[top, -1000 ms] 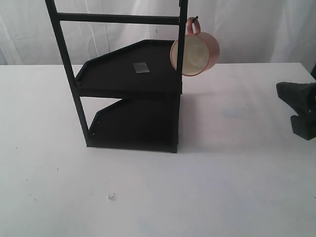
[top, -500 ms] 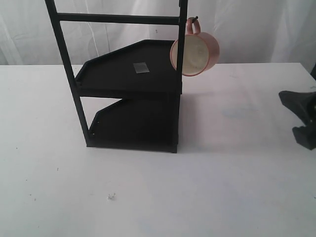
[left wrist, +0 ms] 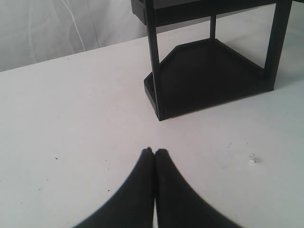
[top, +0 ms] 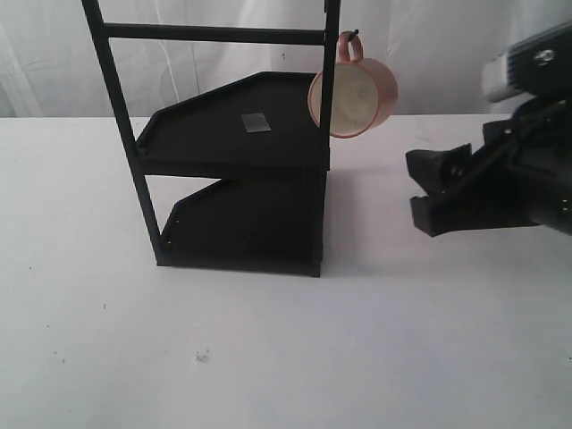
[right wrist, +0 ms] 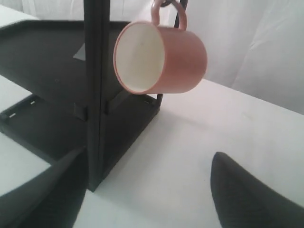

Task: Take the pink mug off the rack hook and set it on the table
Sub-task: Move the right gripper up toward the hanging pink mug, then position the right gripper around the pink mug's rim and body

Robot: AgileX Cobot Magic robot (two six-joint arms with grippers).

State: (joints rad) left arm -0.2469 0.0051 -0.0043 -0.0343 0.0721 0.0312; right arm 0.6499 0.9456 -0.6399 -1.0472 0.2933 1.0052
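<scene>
No text, brand, number or sign can be read. The rack (top: 234, 134) carries a small grey sticker (top: 256, 122) on its upper shelf, but nothing legible shows on it.

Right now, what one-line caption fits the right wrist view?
Pink mug hanging by its handle from the rack hook, right jaws open and apart from it over the table.

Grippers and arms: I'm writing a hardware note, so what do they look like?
Both grippers are matte black. The left gripper has two smooth fingers tapering to narrow tips. The right gripper looks blocky and angular, on a black arm with a light grey housing above it. No markings are readable.
</scene>
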